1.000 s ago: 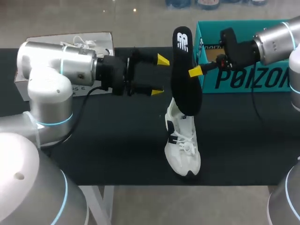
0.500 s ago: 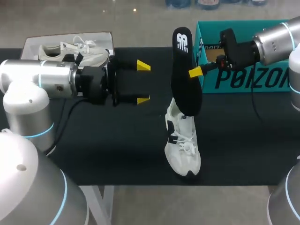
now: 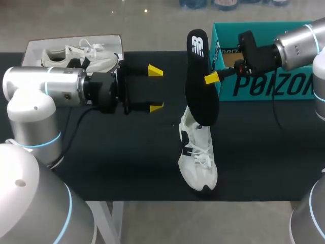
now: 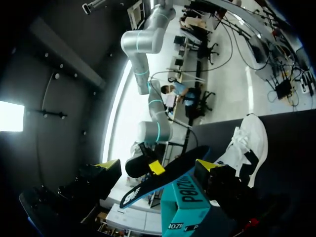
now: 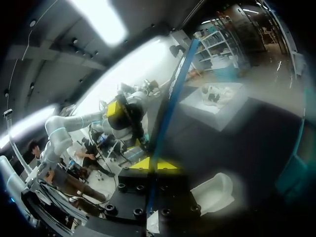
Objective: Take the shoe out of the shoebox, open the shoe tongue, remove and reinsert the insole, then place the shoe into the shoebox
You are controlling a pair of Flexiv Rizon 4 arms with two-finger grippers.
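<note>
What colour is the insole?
The insole is black with a white logo at its upper end, clearest in the head view.

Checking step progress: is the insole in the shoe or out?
Out: right gripper holds the black insole upright over the white shoe. Whether its lower tip clears the shoe's opening, cannot tell.

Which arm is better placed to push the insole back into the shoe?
Right. The right pincer is shut on the black insole, whose lower end sits at the opening of the white shoe. The left pincer is open, apart from both.
</note>
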